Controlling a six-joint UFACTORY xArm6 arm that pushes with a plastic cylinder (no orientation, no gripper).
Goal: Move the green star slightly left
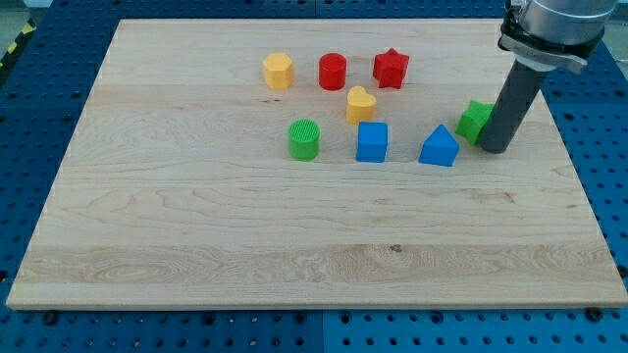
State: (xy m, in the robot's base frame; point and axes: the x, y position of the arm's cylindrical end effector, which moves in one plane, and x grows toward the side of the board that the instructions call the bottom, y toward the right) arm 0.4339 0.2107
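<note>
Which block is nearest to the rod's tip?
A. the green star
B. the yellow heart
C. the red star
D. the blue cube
A: my tip stands right beside the green star, on its side toward the view's right, while the other blocks lie farther off toward the view's left.

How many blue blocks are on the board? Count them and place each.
2. The blue cube sits near the board's middle; the blue triangular block lies to its right. None seems hidden.
</note>
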